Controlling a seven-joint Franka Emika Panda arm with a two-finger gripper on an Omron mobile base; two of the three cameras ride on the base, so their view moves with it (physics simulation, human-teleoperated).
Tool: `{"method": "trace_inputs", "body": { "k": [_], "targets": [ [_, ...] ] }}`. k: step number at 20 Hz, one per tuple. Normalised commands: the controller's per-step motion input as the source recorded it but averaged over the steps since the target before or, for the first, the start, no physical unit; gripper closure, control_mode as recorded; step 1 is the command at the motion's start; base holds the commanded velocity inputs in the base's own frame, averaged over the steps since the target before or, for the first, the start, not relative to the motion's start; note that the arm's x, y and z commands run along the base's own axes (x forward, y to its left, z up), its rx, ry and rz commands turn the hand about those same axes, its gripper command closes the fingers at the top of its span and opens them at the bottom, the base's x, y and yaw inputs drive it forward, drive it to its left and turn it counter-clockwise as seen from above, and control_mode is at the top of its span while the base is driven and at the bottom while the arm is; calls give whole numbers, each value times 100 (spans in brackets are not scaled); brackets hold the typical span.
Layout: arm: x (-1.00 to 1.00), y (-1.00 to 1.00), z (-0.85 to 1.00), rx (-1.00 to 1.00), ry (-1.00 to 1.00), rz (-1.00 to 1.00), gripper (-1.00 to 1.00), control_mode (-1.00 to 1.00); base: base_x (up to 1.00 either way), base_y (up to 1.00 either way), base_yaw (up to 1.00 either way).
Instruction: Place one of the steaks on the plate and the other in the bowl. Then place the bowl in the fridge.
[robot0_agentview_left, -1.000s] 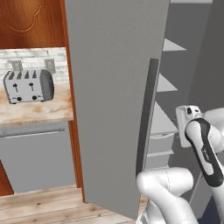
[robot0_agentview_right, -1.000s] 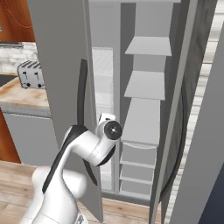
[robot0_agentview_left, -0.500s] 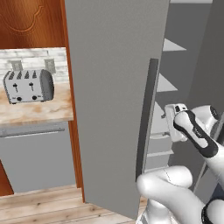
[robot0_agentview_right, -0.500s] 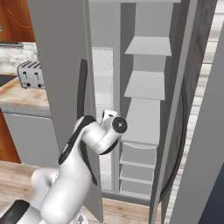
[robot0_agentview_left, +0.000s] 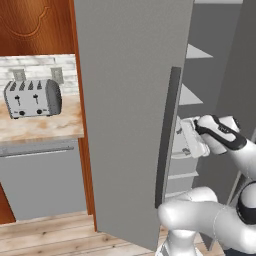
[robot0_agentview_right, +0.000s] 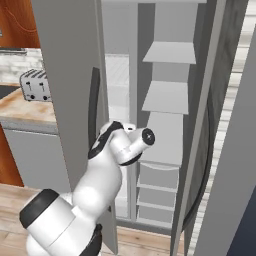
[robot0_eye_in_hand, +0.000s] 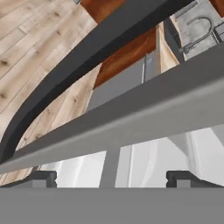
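- Kitchen setting: wood plank floor along the bottom of the left base view, wood cabinets at upper left, pale tiled wall behind the counter.
- Gripper: in the hand view both dark fingertips stand at the bottom edge, far apart, spread wide with nothing between them.
- Just beyond the fingertips in the hand view, the grey edge of the fridge door crosses the frame as a slanted band, with the black handle curving above it from lower left to upper right.
- Arm: in the left base view the hand sits at centre right, just beside the door's inner edge, at the level of the lower shelves.
- Fridge: stands open; its left door fills the middle of the left base view. Shelves and lower drawers are visible inside at the centre of the right base view.
- Counter: at left of the left base view, a silver toaster stands on it against the wall.
- Steaks, bowl: I cannot tell where they are.
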Motion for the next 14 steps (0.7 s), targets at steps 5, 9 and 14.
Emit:
{"method": "trace_inputs", "body": {
  "k": [5, 9, 14],
  "targets": [
    [1, 21, -15, 1, -1, 5, -100, -100, 0, 0, 0],
    [4, 30, -8, 0, 0, 0, -100, -100, 0, 0, 0],
    [13, 18, -6, 0, 0, 0, -100, -100, 0, 0, 0]
  ]
}}
